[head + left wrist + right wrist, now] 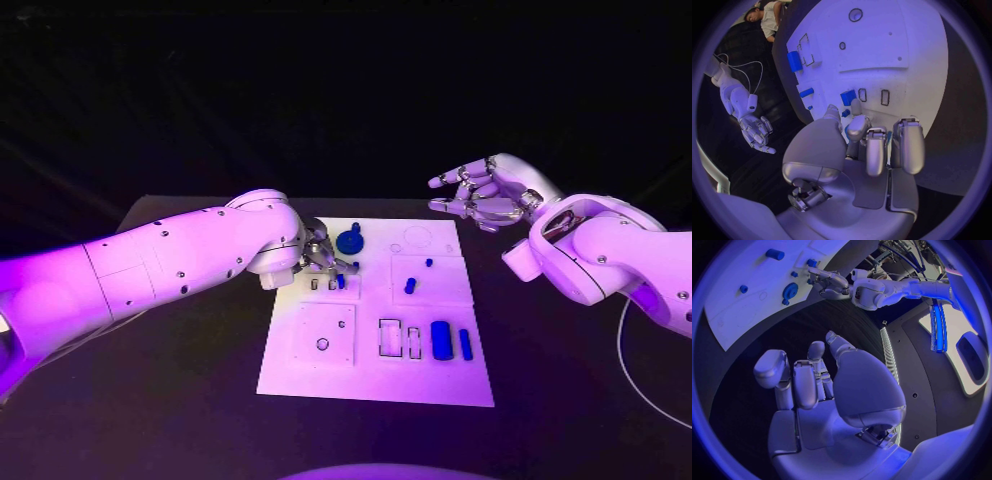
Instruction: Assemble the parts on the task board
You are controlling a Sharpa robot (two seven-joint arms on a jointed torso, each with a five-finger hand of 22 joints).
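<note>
Reaching over the far left part of the white board (378,385), my left hand (323,258) sits low over a pair of small slots, its fingers (869,150) curled down toward a small blue block (847,97) that stands by them. From the left wrist view the fingertips look close to the block, one perhaps touching it, but I cannot tell whether I am pinching it or only closing in. I judge this to be the step in hand: seating that piece in a slot beside it.

My right hand (488,193) hangs above the table (188,420) past the board's far right corner, holding nothing, fingers loosely spread and a little curled. I keep it there, I think, so that it stays out of the left arm's way and does not shade the board.

The other parts lie on the board. A round blue disc (351,241) sits just beside my left hand on its far side. Two small blue pegs (410,285) stand in the middle panel. At the near side a wide blue bar (441,340) and a thin blue bar (466,343) lie side by side, next to two open rectangular slots (389,338); those slots seem meant for pieces like these, which I take as work not yet done.

No brand, label or writing can be read anywhere on the board or the parts.
</note>
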